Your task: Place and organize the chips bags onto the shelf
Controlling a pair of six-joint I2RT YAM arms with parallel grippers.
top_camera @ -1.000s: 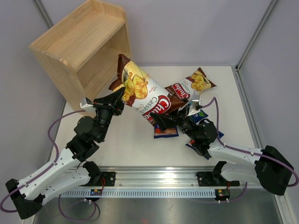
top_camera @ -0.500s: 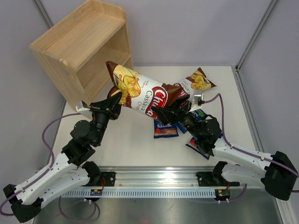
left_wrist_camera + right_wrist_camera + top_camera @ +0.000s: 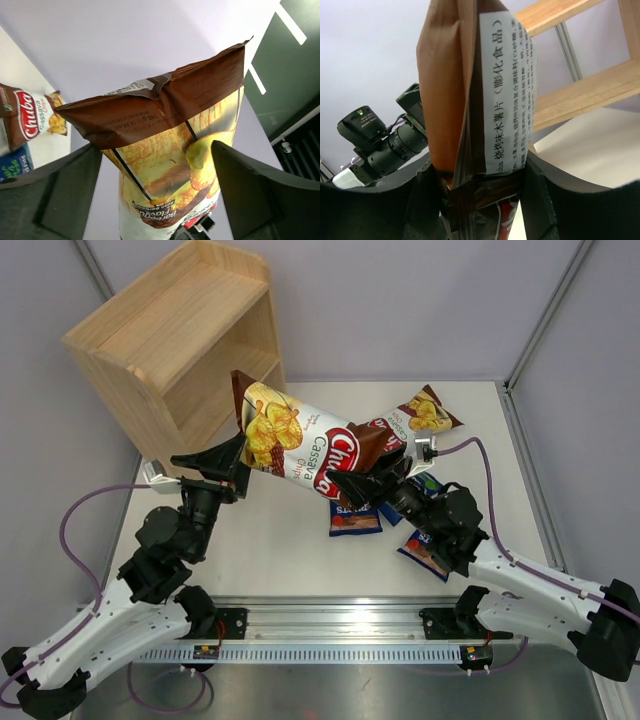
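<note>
- Status: large Chuba bag (image 3: 300, 440) is off the surface (image 3: 280, 560), hanging tilted at mid frame in the top view. Its chip-picture end points up and left toward the shelf (image 3: 170, 340); its red-logo end points down and right.
- Right jaws: clenched on the bag's lower seam. In the right wrist view both fingers (image 3: 540, 200) press against the crimped brown end.
- Left jaws: spread wide, one on each side of the bag's top seal in the left wrist view. I see no contact with the film, so I log them as released.
- Other stock: second Chuba bag (image 3: 428, 415) lies flat at the upper right of the surface. Blue Burts bags (image 3: 355, 520) lie right of centre, partly under my right arm.
- Shelf: stands angled at upper left, with its open face toward the bags. No bag shows on the parts of its tiers I can see.
- Handling (judgement): light, air-puffed and floppy when held by one end. The glossy film is likely to be slippery, and the chips inside are brittle.
- Grip point (judgement): take the flat crimped seam at either end, never the puffed belly, and clamp gently.
- Risk (judgement): with a single-end hold the free end may swing and catch the shelf's side panel.
</note>
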